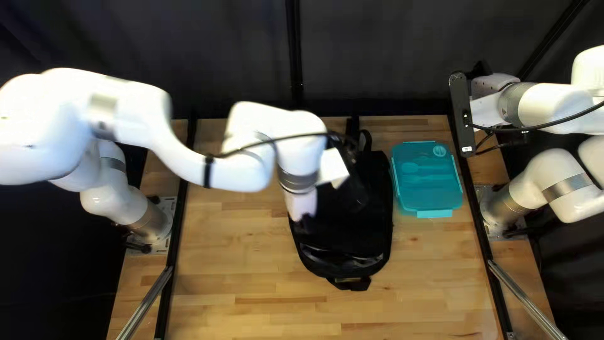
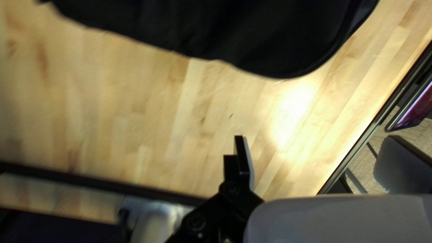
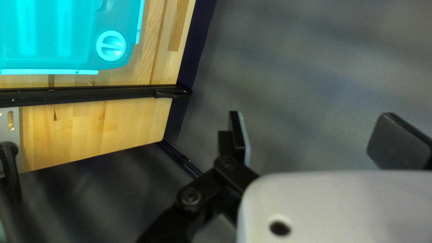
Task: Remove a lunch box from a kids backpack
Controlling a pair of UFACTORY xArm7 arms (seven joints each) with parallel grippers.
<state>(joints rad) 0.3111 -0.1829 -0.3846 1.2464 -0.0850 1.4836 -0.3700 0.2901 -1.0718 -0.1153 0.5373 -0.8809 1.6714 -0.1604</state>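
Left pincer (image 2: 243,155) open, empty; right pincer (image 3: 315,128) wide, empty. Box (image 1: 428,182) out; moved low, our left arm (image 1: 236,172) might snag the bag (image 1: 371,201).

Two rounded glossy white robot arms (image 1: 182,160), silvery grey joint bands (image 1: 567,187), slim black cables (image 1: 535,128), a black strap (image 1: 208,172), black bolted links (image 3: 207,183)

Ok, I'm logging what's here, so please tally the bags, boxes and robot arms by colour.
Black: 1 (backpack)
Teal: 1 (lunch box)
White: 2 (left arm, right arm)
Total: 4
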